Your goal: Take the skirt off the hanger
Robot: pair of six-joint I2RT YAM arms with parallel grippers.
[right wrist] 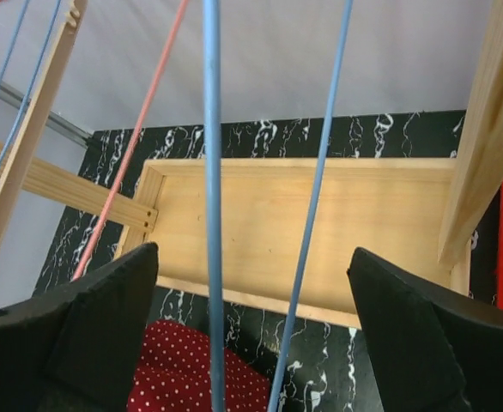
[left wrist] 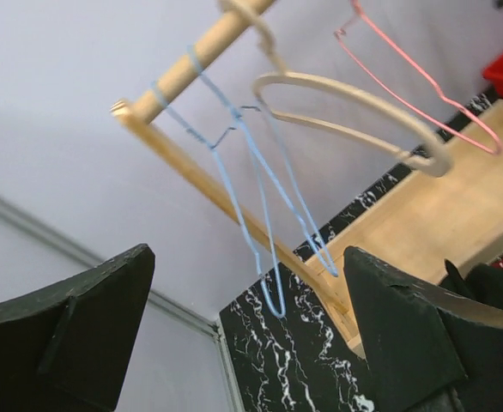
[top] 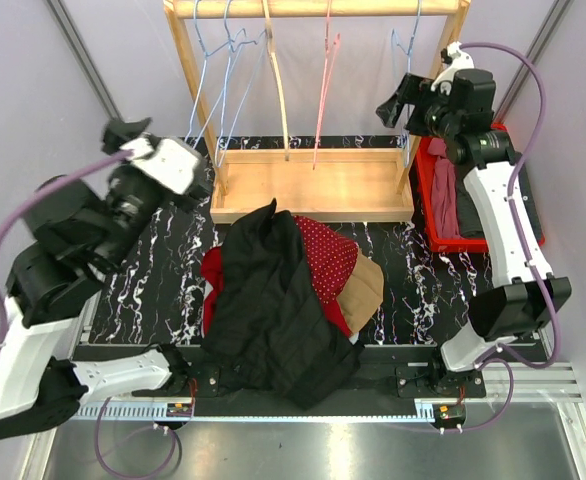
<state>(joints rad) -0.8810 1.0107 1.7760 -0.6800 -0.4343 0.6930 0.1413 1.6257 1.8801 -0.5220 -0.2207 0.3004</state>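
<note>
Red dotted skirt (top: 328, 255) lies in the heap mid-table (top: 163, 270), part under a black garment (top: 268, 310), clear of every hanger, so the task looks near done. Right tool (right wrist: 251, 330) is wide apart, holding nothing, with the blue hanger (right wrist: 210, 172) wire between its fingers. Back it straight out without snagging the wire. Left tool (left wrist: 247, 335) is wide apart and empty by the rack's (top: 313, 8) left end.

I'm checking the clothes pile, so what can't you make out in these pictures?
Top view: tan cloth mostly buried under red dotted fabric and black garment; shapes unclear.
Top view: red plastic bin's contents, behind right arm.
Right wrist view: blue wire hanger's hook, cut off at top.
</note>
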